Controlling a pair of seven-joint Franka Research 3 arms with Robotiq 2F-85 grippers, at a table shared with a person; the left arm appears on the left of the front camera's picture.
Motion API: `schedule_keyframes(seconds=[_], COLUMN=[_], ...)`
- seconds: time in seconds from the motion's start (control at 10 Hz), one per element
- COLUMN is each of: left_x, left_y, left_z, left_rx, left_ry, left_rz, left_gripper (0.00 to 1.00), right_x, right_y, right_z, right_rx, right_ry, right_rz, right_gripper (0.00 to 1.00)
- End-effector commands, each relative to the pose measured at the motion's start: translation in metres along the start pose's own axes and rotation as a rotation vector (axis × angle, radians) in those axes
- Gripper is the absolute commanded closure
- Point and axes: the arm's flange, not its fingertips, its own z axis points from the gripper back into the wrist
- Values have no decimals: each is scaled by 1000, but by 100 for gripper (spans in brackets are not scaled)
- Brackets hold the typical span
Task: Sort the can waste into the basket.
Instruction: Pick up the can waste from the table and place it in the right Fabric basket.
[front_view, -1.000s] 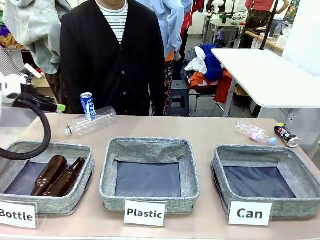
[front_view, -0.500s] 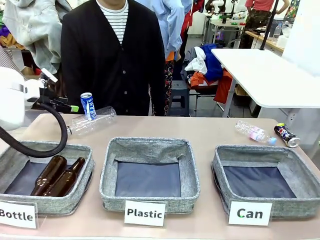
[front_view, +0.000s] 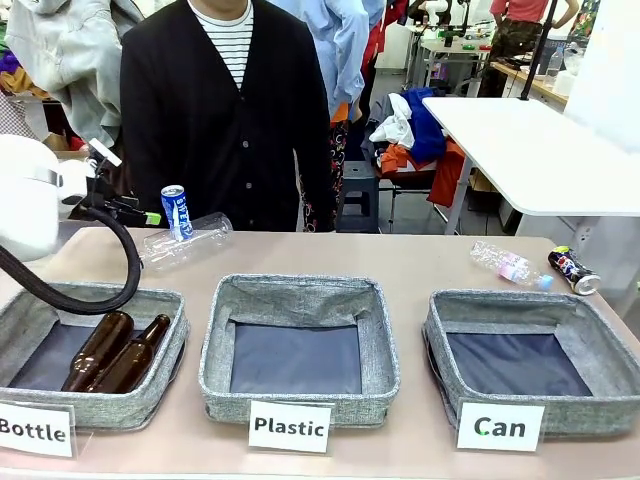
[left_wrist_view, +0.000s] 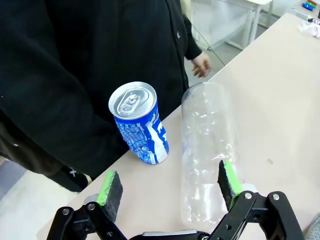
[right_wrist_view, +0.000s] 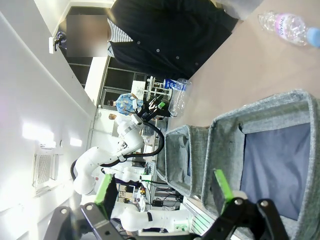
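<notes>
front view faces across the worktop (front_view: 420, 260) from the robot's side toward a person (front_view: 225, 110) at its far edge. left wrist view sits close over the blue and white can (left_wrist_view: 140, 125) and a clear plastic bottle (left_wrist_view: 207, 145), both shared with front view. right wrist view, rolled sideways, looks along the baskets from over the can basket (right_wrist_view: 250, 115).

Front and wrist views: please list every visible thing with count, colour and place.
SWEAT can: 1, blue and white, upright, far left
second can: 1, black, lying far right
plastic bottles: 2, clear, one lying far left, one far right
baskets: 3, grey; Bottle basket left, Plastic basket middle, Can basket right
glass bottles: 2, brown, inside Bottle basket
person: 1, black cardigan, far side
left tool: 1, black, green pads, open, facing SWEAT can
right tool: 1, same colours, open, facing Can basket
</notes>
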Motion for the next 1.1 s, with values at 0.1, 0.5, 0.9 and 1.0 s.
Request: schedule_keyframes(seconds=[0.1, 0.5, 0.9, 1.0], left_x=[7, 17, 23, 23], left_y=[-4, -14, -10, -9], left_z=[-20, -47, -66, -69], left_rx=[28, 90, 164, 171], left_ry=[-18, -37, -43, -35], left_rz=[62, 125, 127, 129], left_gripper=[0, 0, 0, 0], right_x=[0, 0, 0, 0], right_y=[1, 1, 1, 1], right_z=[-1, -1, -1, -1], right_rx=[11, 11, 11, 11], right_ry=[-7, -7, -7, -7], right_rz=[17, 17, 17, 17], right_gripper=[0, 0, 0, 0])
